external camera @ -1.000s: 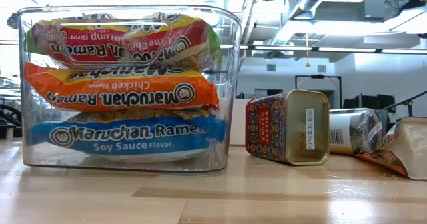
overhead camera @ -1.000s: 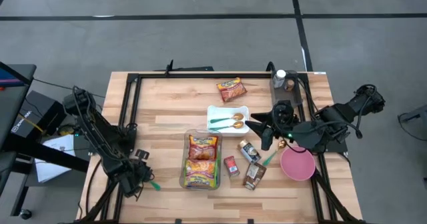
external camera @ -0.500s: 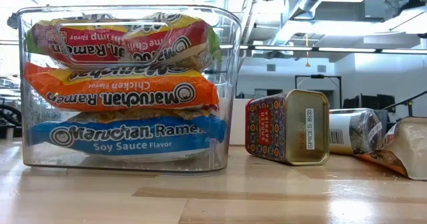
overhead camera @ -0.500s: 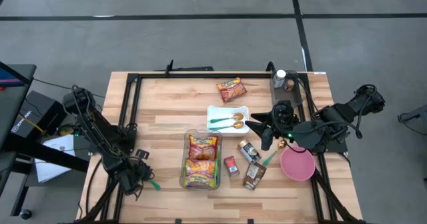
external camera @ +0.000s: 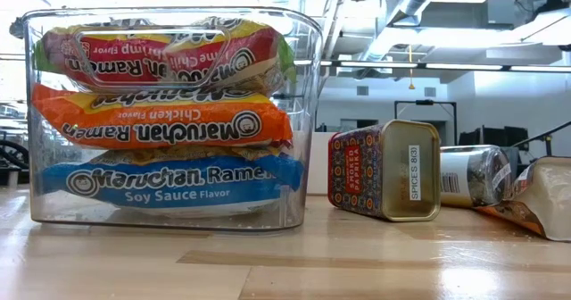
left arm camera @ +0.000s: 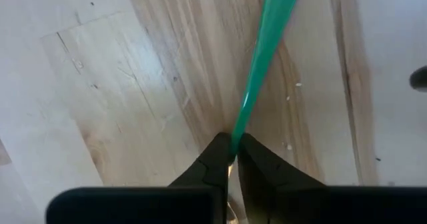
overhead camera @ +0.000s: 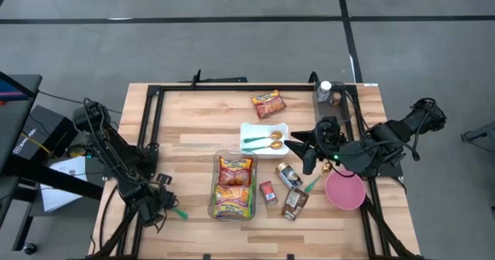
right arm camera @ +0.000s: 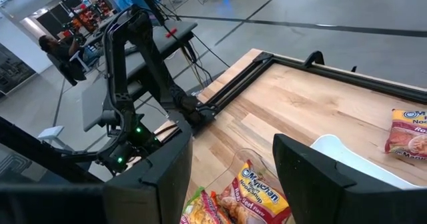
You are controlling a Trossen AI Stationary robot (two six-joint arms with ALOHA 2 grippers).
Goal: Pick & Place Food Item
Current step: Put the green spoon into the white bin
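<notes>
Left gripper (left arm camera: 230, 151) clenched on green utensil handle (left arm camera: 267, 47), low at counter's (overhead camera: 186, 128) near left corner; handle's long axis runs straight ahead of it. Farther off, right gripper (overhead camera: 303, 148) released, waiting by the white tray (overhead camera: 249, 128).

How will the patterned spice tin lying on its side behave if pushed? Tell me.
The spice tin looks stiff metal, so it should not dent. It rests on a flat side, so it would likely slide, not roll. The wooden table looks smooth, so little should stop it.
</notes>
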